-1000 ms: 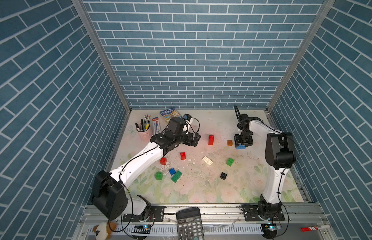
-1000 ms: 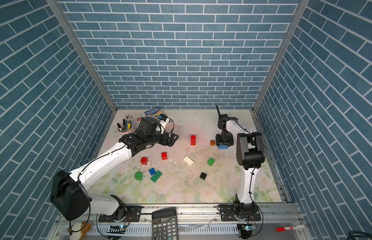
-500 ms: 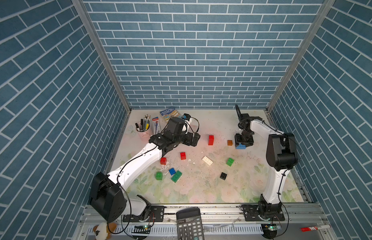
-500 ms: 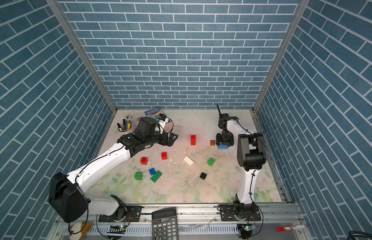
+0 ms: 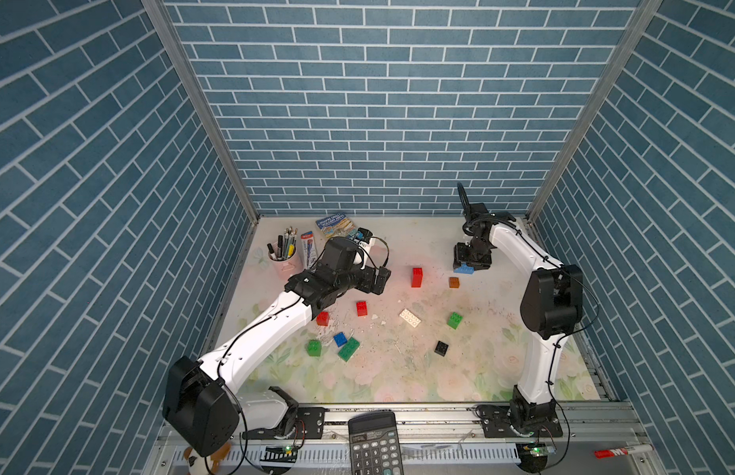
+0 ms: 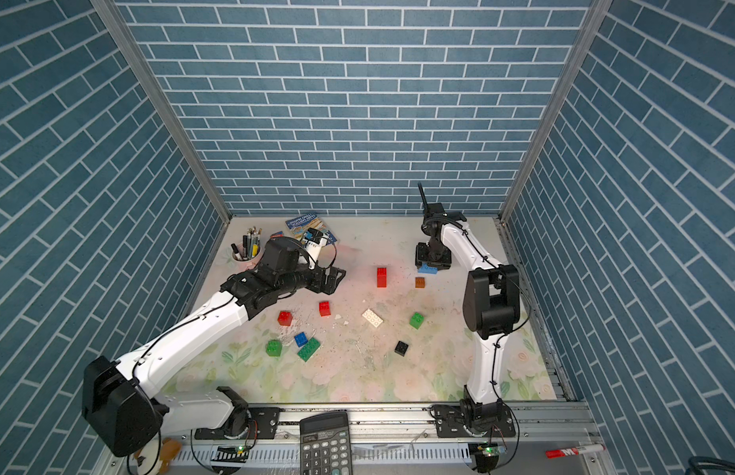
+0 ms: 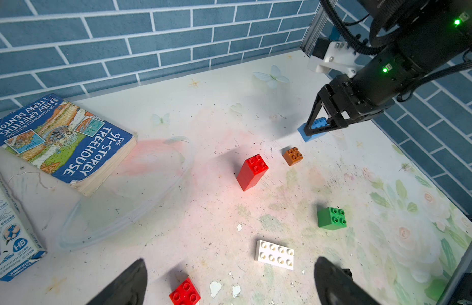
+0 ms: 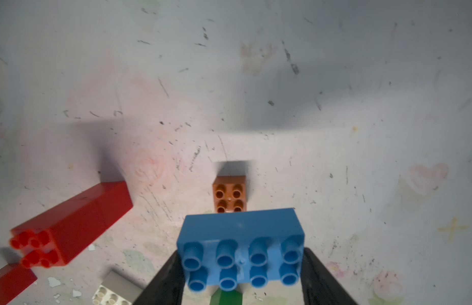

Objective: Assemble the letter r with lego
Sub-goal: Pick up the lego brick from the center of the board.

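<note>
Left end effector (image 6: 335,281) hangs over the surface (image 6: 398,378), jaws apart, well left of the tall red brick (image 6: 381,276) standing upright. Far side now: the right end effector (image 6: 432,263) points straight down, the light blue brick (image 6: 426,270) poking out at its tips, the brown brick (image 6: 419,282) just beside it. Nearer the front, loose pieces: two small red bricks (image 6: 324,308), a white brick (image 6: 372,317), a green square brick (image 6: 417,320), a black brick (image 6: 401,348). And the blue brick (image 6: 301,339) sits right beside the green oblong brick (image 6: 309,349).
</note>
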Controlling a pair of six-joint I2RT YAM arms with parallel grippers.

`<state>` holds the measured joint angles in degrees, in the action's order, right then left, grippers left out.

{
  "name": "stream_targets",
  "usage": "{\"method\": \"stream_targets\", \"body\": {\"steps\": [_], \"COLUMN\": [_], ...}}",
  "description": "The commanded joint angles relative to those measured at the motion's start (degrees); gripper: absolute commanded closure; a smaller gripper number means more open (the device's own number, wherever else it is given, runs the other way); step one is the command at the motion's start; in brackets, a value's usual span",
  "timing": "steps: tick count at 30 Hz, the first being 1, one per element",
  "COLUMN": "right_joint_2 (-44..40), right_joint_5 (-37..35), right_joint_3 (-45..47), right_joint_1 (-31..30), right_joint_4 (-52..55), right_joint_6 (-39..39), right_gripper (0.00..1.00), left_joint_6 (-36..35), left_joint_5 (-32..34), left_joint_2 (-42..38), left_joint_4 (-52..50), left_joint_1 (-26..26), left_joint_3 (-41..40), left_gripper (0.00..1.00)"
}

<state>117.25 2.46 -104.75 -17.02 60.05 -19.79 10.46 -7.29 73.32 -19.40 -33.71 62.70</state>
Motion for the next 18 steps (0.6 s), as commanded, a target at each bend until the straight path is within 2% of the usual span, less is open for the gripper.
{"method": "stream_targets", "body": {"steps": [1, 18], "right_joint_2": [3.9, 8.0], "right_joint_5": [0.7, 1.1], "right_joint_3": [-3.0, -3.3], "right_joint_1": [-2.0, -3.8], "right_joint_4": [3.6, 2.3], "right_joint_6": [-3.5, -7.2], "right_gripper": [0.67, 0.68], "left_joint_6": [-1.9, -4.2], "left_joint_5": [1.6, -1.3], "left_joint_2": [-2.0, -3.4], "left_joint_4": [-1.2, -2.8], "left_joint_1": [0.5, 4.4], "left_joint_3": [-1.5, -2.6], "left_gripper": [0.00, 0.00]}}
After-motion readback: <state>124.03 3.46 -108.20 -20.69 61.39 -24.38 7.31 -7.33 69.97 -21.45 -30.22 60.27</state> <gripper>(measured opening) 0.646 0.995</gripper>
